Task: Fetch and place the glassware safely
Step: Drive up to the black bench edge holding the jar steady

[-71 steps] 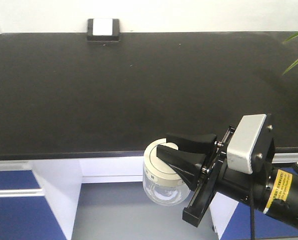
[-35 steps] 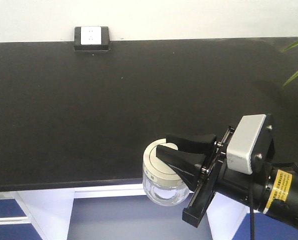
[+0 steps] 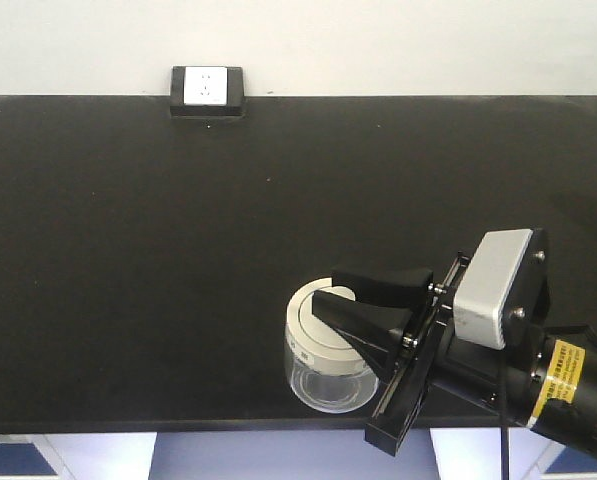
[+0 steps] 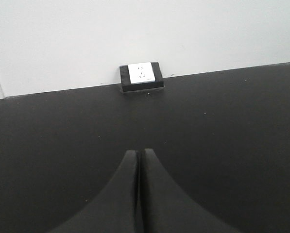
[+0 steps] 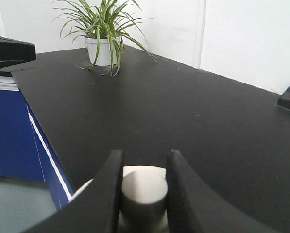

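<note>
The glassware (image 3: 316, 368) is a squat clear jar with a cream-white lid, hanging just above the black tabletop (image 3: 128, 250) close to its front edge. My right gripper (image 3: 326, 285) reaches in from the lower right and is shut on the lid's central knob (image 5: 144, 188), one black finger on each side. In the right wrist view the knob fills the gap of that gripper (image 5: 145, 154). My left gripper (image 4: 137, 151) hovers over the dark tabletop with its fingers pressed together and nothing between them. It does not show in the front view.
A black-framed white wall socket (image 3: 207, 88) sits at the table's back edge against the white wall, also seen as the socket (image 4: 141, 74). A potted spider plant (image 5: 102, 29) stands on a far corner. Blue cabinet fronts (image 5: 8, 136) lie below the table edge.
The table has slid down in the front view and now fills it. The jar, earlier in front of the table edge over the cabinets, now hangs over the tabletop. The grip is unchanged.
</note>
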Controlling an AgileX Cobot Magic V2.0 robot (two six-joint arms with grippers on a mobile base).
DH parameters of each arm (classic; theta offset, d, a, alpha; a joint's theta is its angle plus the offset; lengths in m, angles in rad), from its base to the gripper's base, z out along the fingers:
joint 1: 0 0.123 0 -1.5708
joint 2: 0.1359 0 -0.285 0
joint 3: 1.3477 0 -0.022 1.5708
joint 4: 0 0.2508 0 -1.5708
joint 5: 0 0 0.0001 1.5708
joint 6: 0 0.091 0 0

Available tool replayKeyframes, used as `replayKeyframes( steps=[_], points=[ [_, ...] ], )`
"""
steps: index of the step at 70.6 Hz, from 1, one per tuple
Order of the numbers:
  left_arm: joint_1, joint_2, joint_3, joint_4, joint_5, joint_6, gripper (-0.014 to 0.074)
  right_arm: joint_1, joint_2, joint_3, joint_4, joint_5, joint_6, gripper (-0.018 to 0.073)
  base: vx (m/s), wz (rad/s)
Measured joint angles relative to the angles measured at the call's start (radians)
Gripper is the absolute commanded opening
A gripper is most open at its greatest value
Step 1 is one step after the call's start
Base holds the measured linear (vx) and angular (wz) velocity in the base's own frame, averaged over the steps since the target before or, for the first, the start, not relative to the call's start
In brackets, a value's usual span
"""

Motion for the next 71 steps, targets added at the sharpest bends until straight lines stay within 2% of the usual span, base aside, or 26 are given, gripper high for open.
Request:
replayKeyframes(
  steps=[71],
  points=[
    [0.000, 0.000, 0.000, 0.000, 0.000, 0.000, -0.0007, 0.000, 0.000, 0.000, 0.000, 0.000, 0.000, -0.0001, 0.07, 0.03]
  ],
)
